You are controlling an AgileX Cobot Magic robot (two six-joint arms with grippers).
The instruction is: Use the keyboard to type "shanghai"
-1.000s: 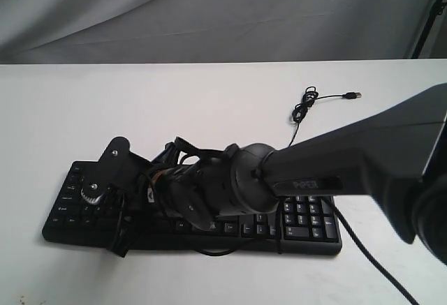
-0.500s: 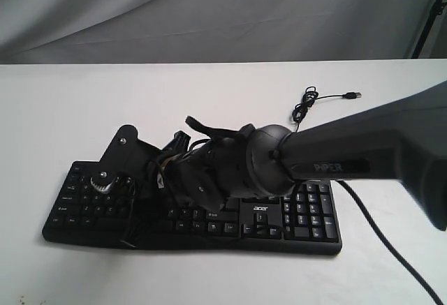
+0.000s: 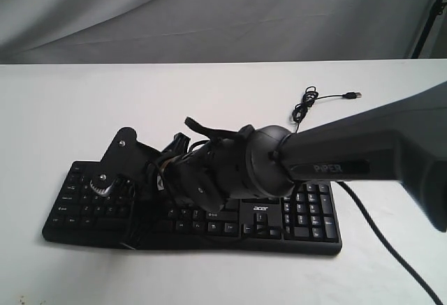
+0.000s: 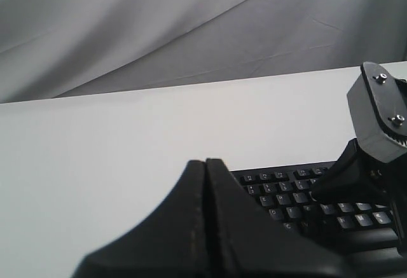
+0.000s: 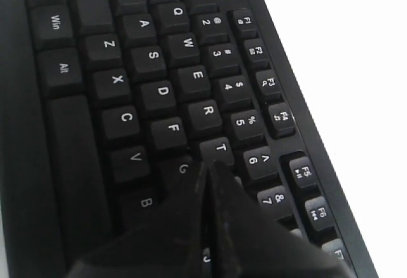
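Keyboard (image 3: 230,228) lies flat on the white table (image 3: 209,95), toward the table's 6 o'clock edge in the exterior view. Its long axis runs 9 to 3 o'clock, with the number pad (image 3: 307,214) at the 3 o'clock end. Its USB cable (image 3: 304,106) is bunched on the table at about 1 o'clock.

My right arm (image 3: 349,158) comes in from 3 o'clock and covers the middle of the board. The right gripper (image 5: 207,170) has its fingers pressed together with nothing between them, making one blunt point. In its wrist view that point sits over the letter block, just beside the G key (image 5: 183,167) and the T key (image 5: 220,146). The key directly under it is hidden (H or Y, I would guess from the layout). I cannot tell whether the point touches a key or hangs just above.

The left gripper (image 4: 205,163) is likewise closed and empty, with the keyboard lying out beyond its tip, so the right is much the nearer.

As I judge it, everything turns on that 9-to-3 axis. From the point, the S key (image 5: 152,54) and the A key (image 5: 144,24) lie toward 9 o'clock, while H, N and I should lie toward 3 o'clock. The next press should therefore be a short slide along the rows. Which letter is due, I cannot say.
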